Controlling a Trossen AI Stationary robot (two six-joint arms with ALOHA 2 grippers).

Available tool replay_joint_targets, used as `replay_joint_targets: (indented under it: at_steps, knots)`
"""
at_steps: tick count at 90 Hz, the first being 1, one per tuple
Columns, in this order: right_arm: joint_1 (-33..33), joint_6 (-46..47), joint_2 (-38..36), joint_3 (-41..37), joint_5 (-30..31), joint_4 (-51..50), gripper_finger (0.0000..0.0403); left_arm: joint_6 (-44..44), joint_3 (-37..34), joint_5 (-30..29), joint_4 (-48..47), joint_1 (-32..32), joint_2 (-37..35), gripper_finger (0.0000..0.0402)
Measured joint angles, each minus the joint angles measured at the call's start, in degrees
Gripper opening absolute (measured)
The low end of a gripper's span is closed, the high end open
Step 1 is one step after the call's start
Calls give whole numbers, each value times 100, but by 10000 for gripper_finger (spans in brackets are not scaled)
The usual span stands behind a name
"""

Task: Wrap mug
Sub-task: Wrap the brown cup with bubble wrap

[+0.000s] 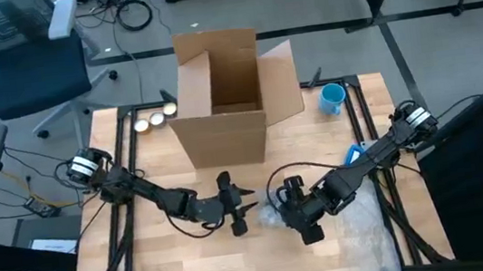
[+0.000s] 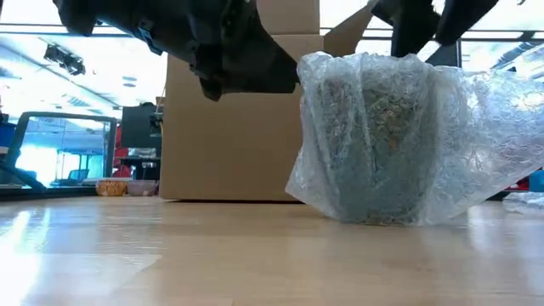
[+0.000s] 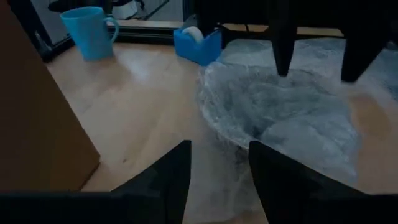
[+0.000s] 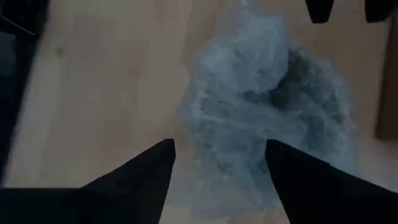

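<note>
Left claw point(image 1: 242, 205) hovered open over the desk point(image 1: 184, 270), just left of the bubble-wrapped mug point(image 2: 378, 140) standing upright at the middle. Right claw point(image 1: 297, 204) hung open just beside it, on the other side.

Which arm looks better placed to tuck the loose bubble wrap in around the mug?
Probably right: the right tool sits open at the bundle, on the side of the loose bubble wrap. The left tool, also open, is on the far side.
</note>
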Motion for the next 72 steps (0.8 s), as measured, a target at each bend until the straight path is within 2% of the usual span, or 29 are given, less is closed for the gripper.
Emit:
replay_joint_targets:
  at_steps: [19,36,50,72]
  knots:
    - [-92,-174,0,-598,-417,1021,308,-4,0,15,4,-2,2,147]
    - [-179,-319,0,-1005,-453,1438,325,-7,0,13,42,41,2,147]
    - [-194,-234,-4,-903,-446,1128,324,-9,0,12,51,72,142,147]
    - [-96,-121,-11,65,-297,-22,323,-26,0,57,550,72,560,147]
